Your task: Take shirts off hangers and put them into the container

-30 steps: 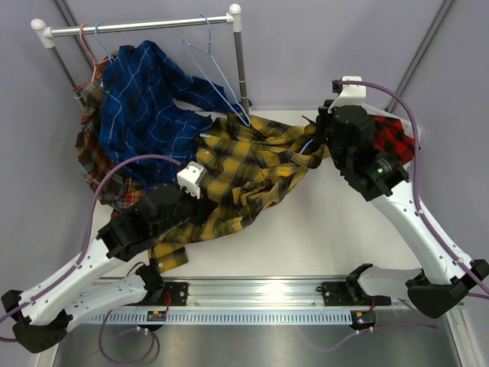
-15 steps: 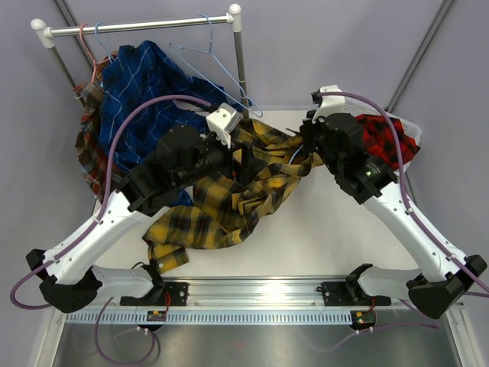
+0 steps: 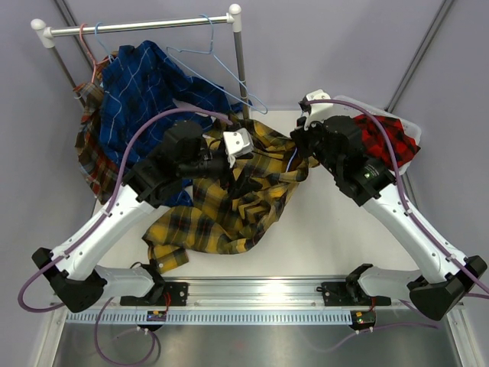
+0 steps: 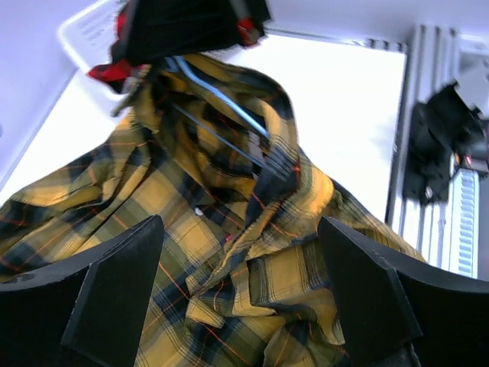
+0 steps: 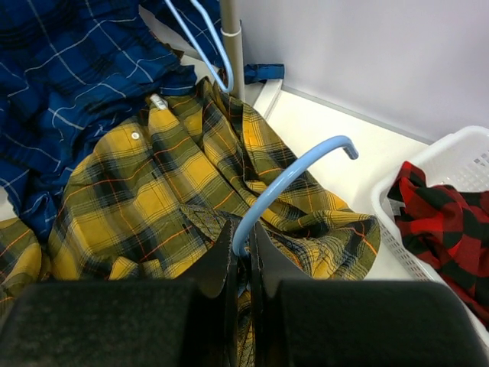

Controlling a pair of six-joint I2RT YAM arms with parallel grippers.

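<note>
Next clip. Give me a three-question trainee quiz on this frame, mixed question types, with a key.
1. Fill in: the left gripper hovers ____ above the yellow-and-black shirt.
2. Which shirt lies in the white basket? A yellow-and-black; B red-and-black; C blue.
3. True or false: the right gripper is shut on a light blue hanger.
Key: 1 open; 2 B; 3 true.

White-capped metal rail (image 3: 145, 25) at white table's (image 3: 336, 229) far left corner
</note>
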